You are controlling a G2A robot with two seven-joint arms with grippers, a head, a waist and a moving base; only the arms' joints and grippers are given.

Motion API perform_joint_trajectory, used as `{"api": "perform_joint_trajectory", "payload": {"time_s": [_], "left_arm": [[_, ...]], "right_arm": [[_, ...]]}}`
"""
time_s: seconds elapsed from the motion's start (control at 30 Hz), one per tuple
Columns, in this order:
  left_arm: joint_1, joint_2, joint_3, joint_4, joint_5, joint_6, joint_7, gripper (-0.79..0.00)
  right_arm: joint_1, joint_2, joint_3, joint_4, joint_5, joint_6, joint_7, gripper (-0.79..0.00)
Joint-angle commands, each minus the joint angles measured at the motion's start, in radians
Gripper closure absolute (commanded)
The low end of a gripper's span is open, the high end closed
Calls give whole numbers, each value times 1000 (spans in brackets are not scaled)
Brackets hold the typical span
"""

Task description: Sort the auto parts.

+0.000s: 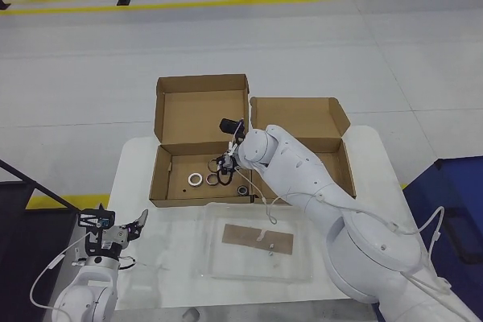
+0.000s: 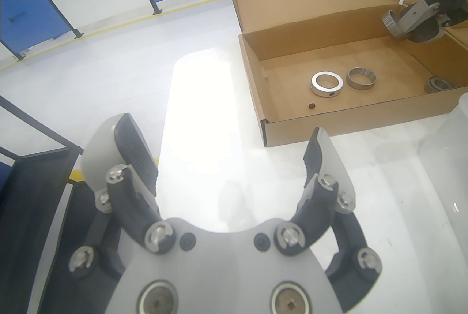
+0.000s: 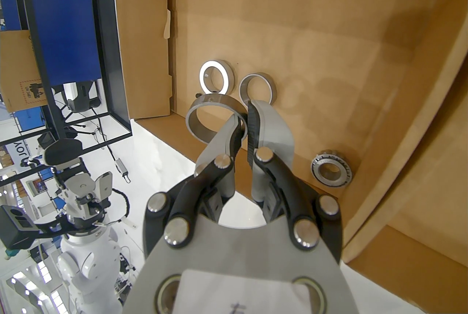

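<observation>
Sorting part-done: one ring held aloft.
The right gripper (image 3: 244, 115) clamps a steel ring (image 3: 194, 127) above the left box (image 2: 347, 125), which holds a collar (image 2: 327, 84), a thin ring (image 2: 361, 78) and a bearing (image 2: 438, 85); the left gripper (image 2: 221, 125) hovers spread wide, empty.

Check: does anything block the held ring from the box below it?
Nothing visible does. The right gripper holds the ring over the open box; a silver collar and a second ring lie on its floor.

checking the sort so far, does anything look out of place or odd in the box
Only a small black piece lying loose on the cardboard box floor near the shiny collar; it looks like a stray bit. Nothing else.
</observation>
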Motion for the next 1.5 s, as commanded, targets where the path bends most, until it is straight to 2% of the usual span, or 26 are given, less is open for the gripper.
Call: {"api": "perform_joint_trajectory", "payload": {"time_s": [0.0,0.07,0.1,0.17,0.2,0.23,0.57,0.77,0.9,1.1,1.2,1.3,1.33,1.43,1.47], "left_arm": [[0,0,0,0,0,0,0,-785],[0,0,0,0,0,0,0,-785],[0,0,0,0,0,0,0,-785],[0,0,0,0,0,0,0,-785],[0,0,0,0,0,0,0,-785],[0,0,0,0,0,0,0,-785],[0,0,0,0,0,0,0,-785],[0,0,0,0,0,0,0,-785],[0,0,0,0,0,0,0,-785],[0,0,0,0,0,0,0,-785],[0,0,0,0,0,0,0,-785],[0,0,0,0,0,0,0,-785],[0,0,0,0,0,0,0,-785],[0,0,0,0,0,0,0,-785],[0,0,0,0,0,0,0,-785]], "right_arm": [[0,0,0,0,0,0,0,-283],[0,0,0,0,0,0,0,-299],[0,0,0,0,0,0,0,-345],[-11,-6,-14,-4,-25,20,9,-388],[-11,-6,-14,-4,-25,20,9,-231],[-17,-11,-22,-14,-36,33,16,0],[-4,-72,-5,52,-32,35,57,0],[29,-86,25,81,-16,-5,52,0],[69,-77,70,94,38,-108,90,0],[111,-42,143,115,132,-321,195,0],[118,-18,189,115,203,-455,291,0],[104,12,238,86,283,-645,450,0],[96,22,247,62,295,-666,484,0],[63,57,253,-32,280,-674,476,0],[63,57,253,-32,280,-674,476,0]]}}
